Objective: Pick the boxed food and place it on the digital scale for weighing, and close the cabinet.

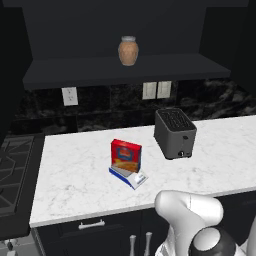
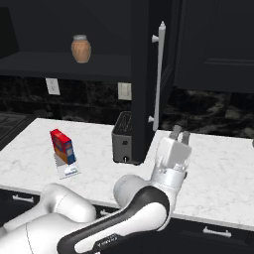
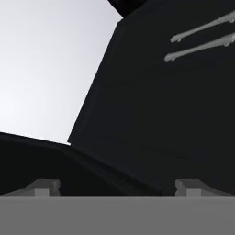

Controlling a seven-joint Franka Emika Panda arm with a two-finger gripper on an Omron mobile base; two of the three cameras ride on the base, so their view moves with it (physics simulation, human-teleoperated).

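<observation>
White arm's hand [image 2: 180, 133], fingers spread wide and empty, points up just beside the open cabinet door [image 2: 144, 74], while the boxed food [image 2: 63, 146] already stands on the digital scale [image 2: 68, 170] far to its side on the bench [image 2: 208, 168], so I think it should press flat on the door's face, pushing slowly.

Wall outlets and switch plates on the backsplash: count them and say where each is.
3. One outlet sits on the left above the counter; two plates side by side sit behind the toaster. The open cabinet door may hide others.

white marble counter [image 1: 75, 170], dark backsplash [image 1: 110, 102]
</observation>
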